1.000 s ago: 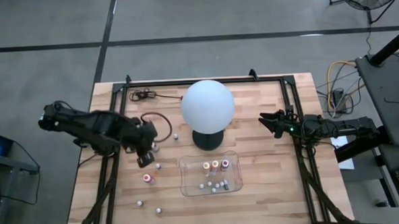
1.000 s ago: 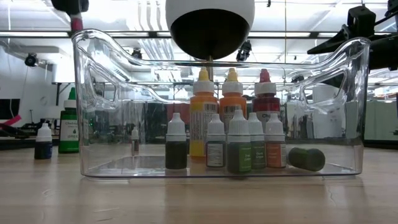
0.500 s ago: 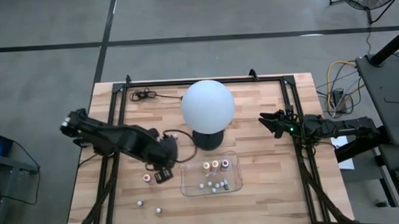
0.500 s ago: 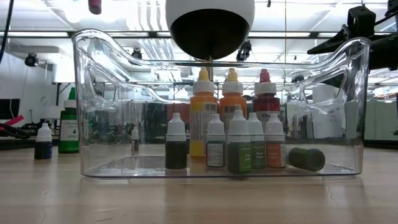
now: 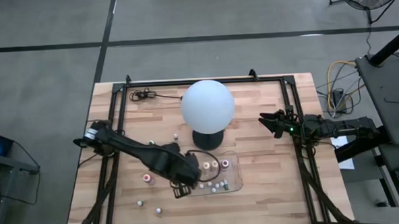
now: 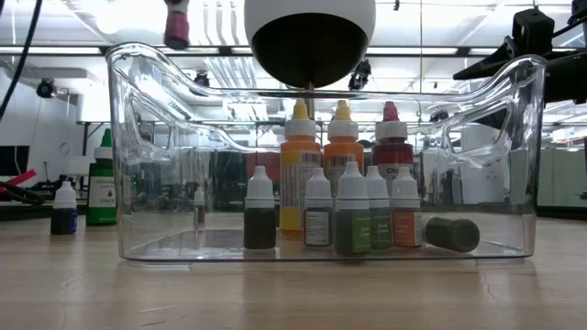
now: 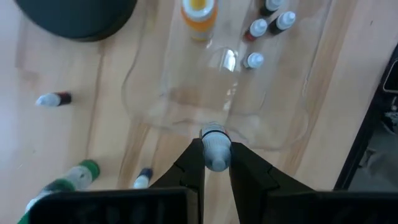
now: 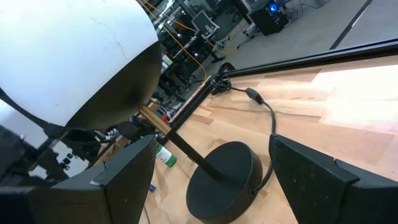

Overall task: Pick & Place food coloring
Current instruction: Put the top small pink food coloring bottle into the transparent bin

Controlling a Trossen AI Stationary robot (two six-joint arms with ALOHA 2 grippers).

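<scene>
The food coloring is a set of tiny bottles. Several stand in the clear tray [image 5: 238, 187], among them orange and red ones [image 6: 341, 151]. Others lie loose on the wood to its left, such as a pink one [image 5: 147, 177] and a green one [image 7: 74, 177]. My left gripper [image 5: 184, 191] hangs over the tray's left end, shut on a small pink bottle [image 6: 176, 23] with a whitish top [image 7: 216, 138]. My right gripper [image 5: 264, 119] waits open at the table's right edge, level, facing the white globe lamp [image 5: 207, 105]. My left gripper pinches the small bottle's upper part [image 7: 216, 154] between its two fingers, which come from above and point steeply down. The bottle hangs below the fingers, lifted clear, just over the tray's left end wall [image 6: 124, 64].
The globe lamp's black base [image 5: 207, 140] sits just behind the tray, its cable running left. A cable coil [image 5: 142, 95] lies at the far left. Two more small bottles [image 5: 150, 207] lie near the front left. Black frame rails run along the table's sides.
My left gripper has swung toward the table's right and near edges, from among the loose bottles to the tray's left end. It stays shut on the pink bottle, which has travelled with it clear of the table.
</scene>
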